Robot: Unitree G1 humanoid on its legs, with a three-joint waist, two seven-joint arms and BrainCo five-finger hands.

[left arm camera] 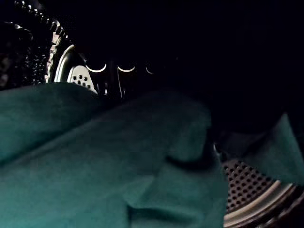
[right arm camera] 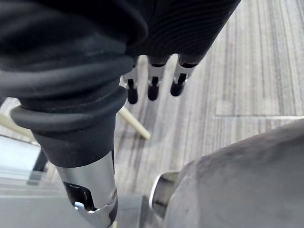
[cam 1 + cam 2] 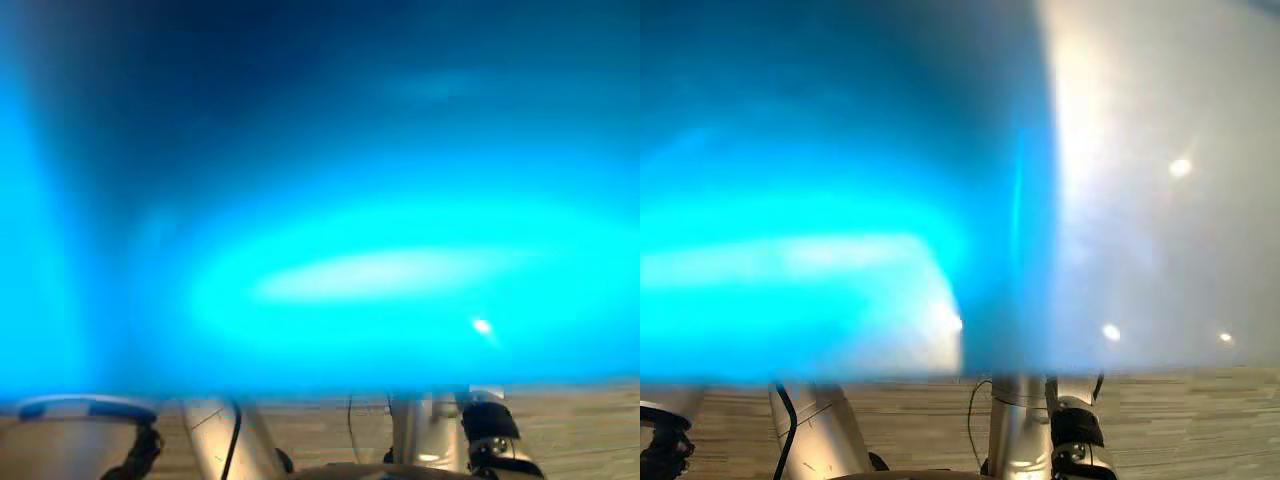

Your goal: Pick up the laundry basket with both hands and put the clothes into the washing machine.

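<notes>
— Where are the clothes to be found?
— A dark teal cloth (image 1: 109, 156) is seen lying crumpled inside the perforated metal drum (image 1: 247, 183) of the washing machine, with part of the drum's wall covered by it.
— And the left hand?
— The left hand (image 1: 19, 47) is made out as a dark ribbed shape beside the cloth; whether it is spread or closed cannot be told.
— The right hand?
— The right hand (image 2: 161, 42) is hung above the grey striped floor (image 2: 247, 71). Its fingers (image 2: 152, 84) are kept straight and side by side, and nothing is held.
— And the laundry basket?
— A bright blue blurred surface (image 3: 400, 200) is seen close before the head camera, with a pale grey-white surface (image 3: 1160, 200) on its right. Whether the blue surface is the basket cannot be told.
</notes>
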